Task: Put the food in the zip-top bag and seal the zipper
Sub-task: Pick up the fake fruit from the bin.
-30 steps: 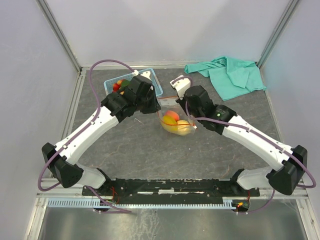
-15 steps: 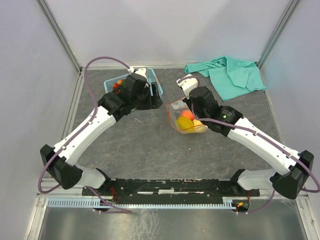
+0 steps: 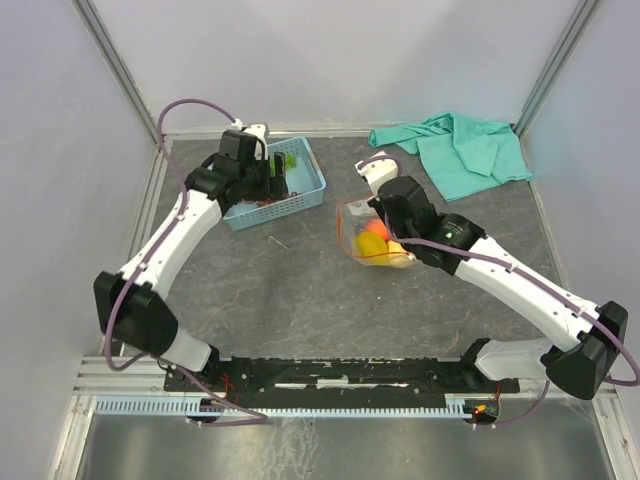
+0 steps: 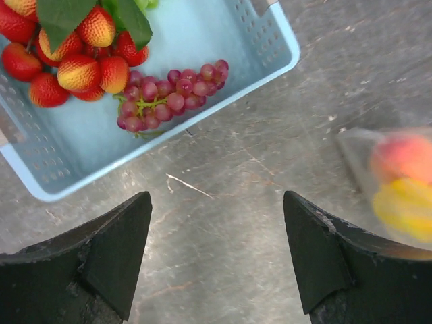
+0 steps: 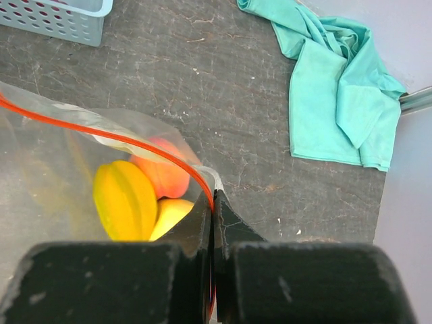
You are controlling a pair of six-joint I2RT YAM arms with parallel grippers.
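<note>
while the left arm reaches to the back-left, the widest run of dark counter (image 3: 300,300) lies between the two arms, toward the near edge. pale walls close off the back and both sides. a metal rail runs along each side edge.

- light blue basket (image 4: 202,40): back-left, near the left rail, one corner pointing toward the middle.
- teal cloth (image 3: 460,150): crumpled in the back-right corner, well apart from everything else.
- zip-top bag (image 5: 61,162): mid-counter, right of the basket, with a strip of bare counter between them.

contents
- basket: strawberry bunch (image 4: 74,61) with green leaves, and purple grapes (image 4: 169,98) touching it. a sliver of green grapes (image 4: 142,3) shows at the frame's top edge.
- bag: peach (image 5: 165,175), ridged yellow fruit (image 5: 125,199) and lemon (image 5: 169,212), bunched together against the end by the right gripper.

bag is clear and crinkled. the red-orange zipper (image 5: 101,133) curves from the frame's left edge to the right gripper. cannot tell whether the mouth is pressed closed along its length.

left gripper (image 4: 216,202): jaws spread wide, nothing between them, over the basket, at its near long side.
right gripper (image 5: 213,216): pinched tight on the bag's corner where the zipper ends.
</note>
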